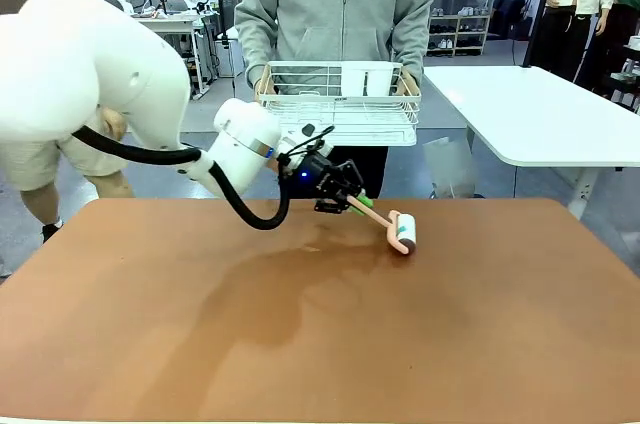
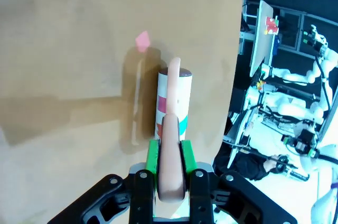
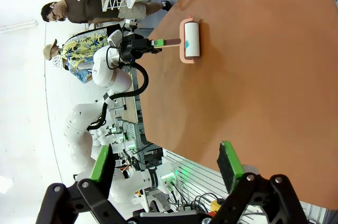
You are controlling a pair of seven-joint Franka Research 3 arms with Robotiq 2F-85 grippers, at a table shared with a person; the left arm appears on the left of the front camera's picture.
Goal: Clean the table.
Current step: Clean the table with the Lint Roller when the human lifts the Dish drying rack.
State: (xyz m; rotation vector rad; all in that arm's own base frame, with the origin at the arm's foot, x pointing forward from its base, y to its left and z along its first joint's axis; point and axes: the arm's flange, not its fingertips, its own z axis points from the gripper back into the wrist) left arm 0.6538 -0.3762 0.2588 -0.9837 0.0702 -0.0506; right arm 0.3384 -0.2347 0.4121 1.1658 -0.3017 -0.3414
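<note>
While a person (image 1: 335, 4) holds a white rack (image 1: 340, 109) at the far side, the left gripper (image 1: 345, 199) grips the pink handle of a roller (image 1: 403, 232), and the roller rests on the brown table (image 1: 300, 344) near its far edge. From the left wrist, green pads (image 2: 152, 155) squeeze the handle tight, and a small pink bit (image 2: 142, 40) lies just past the roller. From the right wrist, the right gripper (image 3: 165, 161) hangs wide open and empty, far from the roller
</note>
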